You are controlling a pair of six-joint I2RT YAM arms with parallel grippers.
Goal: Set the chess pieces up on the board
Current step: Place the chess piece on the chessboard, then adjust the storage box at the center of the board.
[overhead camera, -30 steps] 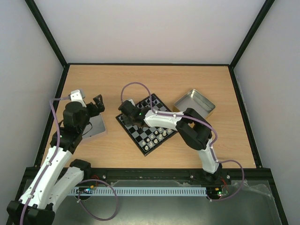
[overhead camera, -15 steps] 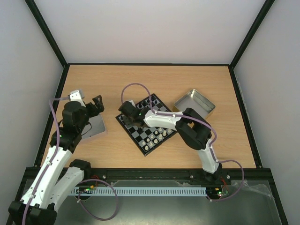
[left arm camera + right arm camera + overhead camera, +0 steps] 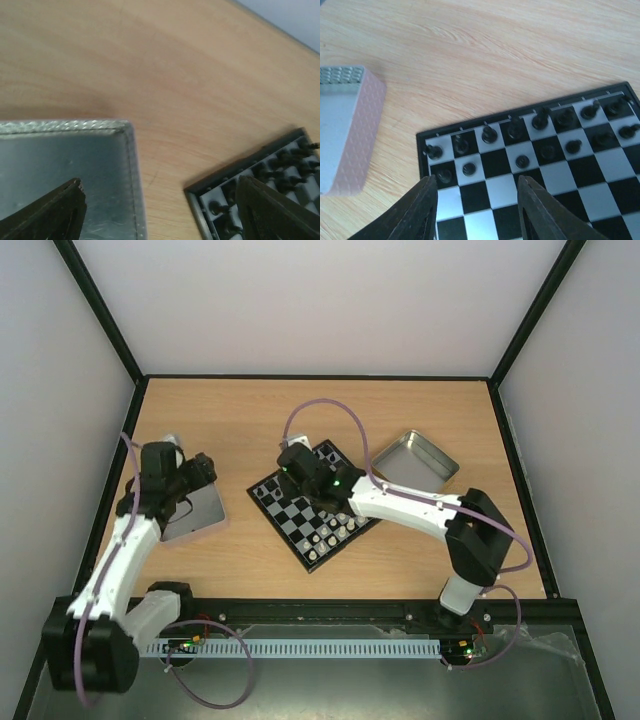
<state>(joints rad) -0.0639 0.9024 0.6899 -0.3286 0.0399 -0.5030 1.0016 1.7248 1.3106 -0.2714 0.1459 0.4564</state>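
The board (image 3: 300, 525) lies askew in the middle of the table. White chess pieces (image 3: 326, 535) stand along its near side. Black chess pieces (image 3: 490, 134) fill all but one square of two rows along the edge that shows in the right wrist view. My right gripper (image 3: 477, 200) hovers open above empty squares just inside those rows, holding nothing; from above it (image 3: 291, 467) is over the board's far-left part. My left gripper (image 3: 160, 215) is open and empty, spanning the bare wood between a flat metal tin (image 3: 65, 170) and the board's corner (image 3: 265, 185). Seen from above, the left gripper (image 3: 200, 472) hangs by that tin.
The flat tin (image 3: 197, 515) lies left of the board, under my left arm. A second, open square tin (image 3: 415, 458) sits right of the board at the back. Black frame rails and pale walls close in the table.
My right gripper has opened and risen off the board's left corner, and its elbow has swung out to the right. My left gripper has shifted slightly nearer, over the tin's corner.
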